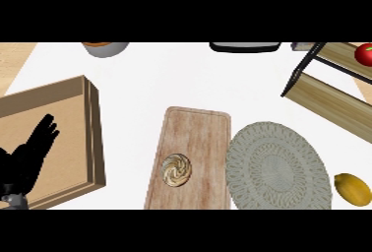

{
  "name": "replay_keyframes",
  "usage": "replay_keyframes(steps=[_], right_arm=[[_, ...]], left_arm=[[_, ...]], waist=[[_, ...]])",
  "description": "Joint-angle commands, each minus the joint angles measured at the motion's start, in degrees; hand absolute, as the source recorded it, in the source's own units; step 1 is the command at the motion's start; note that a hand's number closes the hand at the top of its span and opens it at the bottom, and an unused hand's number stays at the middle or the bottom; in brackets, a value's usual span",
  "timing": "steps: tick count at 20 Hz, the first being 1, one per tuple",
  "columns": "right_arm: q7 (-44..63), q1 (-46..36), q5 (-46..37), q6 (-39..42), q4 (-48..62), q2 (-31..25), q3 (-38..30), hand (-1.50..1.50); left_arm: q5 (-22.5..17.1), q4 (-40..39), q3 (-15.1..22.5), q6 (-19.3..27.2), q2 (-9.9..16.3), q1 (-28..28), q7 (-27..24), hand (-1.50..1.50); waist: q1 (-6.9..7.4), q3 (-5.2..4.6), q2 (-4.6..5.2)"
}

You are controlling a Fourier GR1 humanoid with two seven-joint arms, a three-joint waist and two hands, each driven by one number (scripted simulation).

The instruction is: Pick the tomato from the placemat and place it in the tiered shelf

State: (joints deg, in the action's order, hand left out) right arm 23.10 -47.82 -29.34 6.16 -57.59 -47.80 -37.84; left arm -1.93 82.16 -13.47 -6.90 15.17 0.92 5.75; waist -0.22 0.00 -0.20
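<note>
Head view: tomato (364, 54) on tiered shelf (335, 98), upper right; placemat (278, 170) bare; left hand (29, 152) over tray (69, 123), fingers (45, 129) spread straight.

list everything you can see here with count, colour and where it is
tomato: one, red, on the tiered shelf at the upper right edge
tiered shelf: one, light wood with a dark frame, upper right
placemat: one, grey-green woven oval, lower centre right, nothing on it
cutting board: one, pale wood, left of and next to the placemat
pastry: one, tan swirled round, on the cutting board
lemon: one, yellow, right of the placemat
tray: one, brown wooden, at left
bowl: one, grey with orange inside, top edge, cut off
dark-rimmed object: one, top centre, cut off
counter: white
left hand: one, black, fingers straight, over the tray
</note>
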Motion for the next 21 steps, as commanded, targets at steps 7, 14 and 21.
replay_keyframes(steps=[7,14,21], right_arm=[[8.57,6.65,13.30,8.74,-14.48,-8.47,-13.66,-1.50],[14.90,18.63,19.24,23.77,-15.33,-20.99,-30.46,-1.50],[10.93,30.22,22.71,41.40,-6.25,-30.17,-51.53,-1.50]], left_arm=[[-2.12,2.62,-2.09,-1.62,1.95,0.13,2.86,0.00],[0.73,2.99,-0.01,0.91,-1.76,4.32,0.02,0.00],[-1.26,0.12,-3.86,-1.00,1.62,3.77,-0.98,0.00]], waist=[[-0.78,-0.01,-0.26],[-2.79,0.02,-0.62],[-4.67,0.10,-0.80]])
